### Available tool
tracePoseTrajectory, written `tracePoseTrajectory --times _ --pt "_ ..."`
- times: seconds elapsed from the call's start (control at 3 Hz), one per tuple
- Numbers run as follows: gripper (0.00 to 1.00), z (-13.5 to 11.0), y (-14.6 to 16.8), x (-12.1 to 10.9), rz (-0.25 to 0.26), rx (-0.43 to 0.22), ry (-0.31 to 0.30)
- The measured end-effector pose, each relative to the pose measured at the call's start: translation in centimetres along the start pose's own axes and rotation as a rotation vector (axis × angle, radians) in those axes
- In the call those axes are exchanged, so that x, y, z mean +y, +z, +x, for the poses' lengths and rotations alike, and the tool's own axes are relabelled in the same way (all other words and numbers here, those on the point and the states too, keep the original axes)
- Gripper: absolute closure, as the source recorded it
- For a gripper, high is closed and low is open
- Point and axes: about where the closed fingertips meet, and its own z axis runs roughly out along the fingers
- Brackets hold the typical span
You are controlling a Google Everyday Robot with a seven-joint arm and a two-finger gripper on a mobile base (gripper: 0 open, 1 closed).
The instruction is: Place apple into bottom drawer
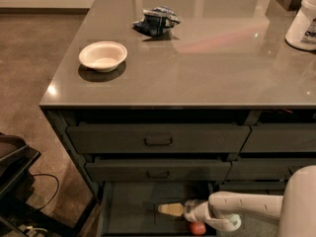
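Observation:
The bottom drawer (133, 206) is pulled out under the two handled drawers, with a dark flat floor. My gripper (166, 210) reaches into it from the right, low over the floor, pointing left. It is open and holds nothing; one tan finger (173, 210) shows. The small red apple (197, 228) lies on the drawer floor near the front edge, just below the white wrist and apart from the fingertips, partly hidden by the arm.
A white bowl (102, 56) and a crumpled blue packet (155, 21) sit on the grey counter (197, 73). A white canister (303, 21) stands at its right edge. A dark object with cables (15, 177) stands on the floor at left.

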Motion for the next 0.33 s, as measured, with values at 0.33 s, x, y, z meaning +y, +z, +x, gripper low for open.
tracePoseTrajectory --times 0.33 --pt "0.0 0.0 0.0 0.0 0.0 0.0 0.0"
